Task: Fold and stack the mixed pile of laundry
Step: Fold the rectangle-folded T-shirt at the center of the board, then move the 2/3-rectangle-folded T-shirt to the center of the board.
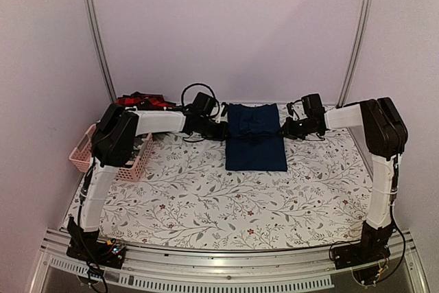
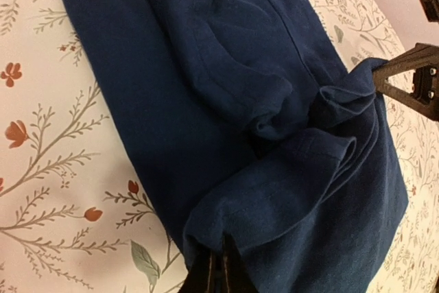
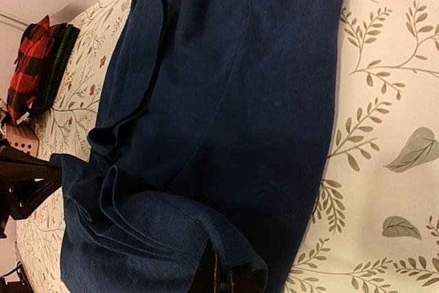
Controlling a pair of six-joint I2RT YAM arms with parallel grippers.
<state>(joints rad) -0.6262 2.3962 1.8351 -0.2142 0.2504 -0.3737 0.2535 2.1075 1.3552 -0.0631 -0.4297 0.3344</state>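
Right now the navy blue T-shirt lies at the far middle of the table [image 1: 206, 204], on its floral cloth, as a long dark rectangle running from the back edge toward the arms. Its near part lies flat and smooth. The far part is gathered into soft ridges and folds that run across the cloth between the two grippers.

From the left wrist view the T-shirt fills most of the picture, and the left gripper [image 2: 218, 274] sits at the bottom with its fingers pressed together on a stitched hem. In the overhead view this left gripper [image 1: 221, 130] meets the garment's left edge. The right gripper [image 1: 287, 129] meets the right edge straight across from it. The right wrist view shows the right gripper [image 3: 219, 279] clamped on a rolled edge of the T-shirt, with the left gripper [image 3: 27, 178] pinching the opposite side.

Well apart, at the back left corner of the table, the red-and-black plaid piece [image 1: 140, 101] lies in a heap. In the right wrist view it [image 3: 31, 66] touches a dark garment [image 3: 60, 53] lying just beside it.

A pink basket [image 1: 137, 162] stands at the left edge of the table, partly under the left arm's elbow
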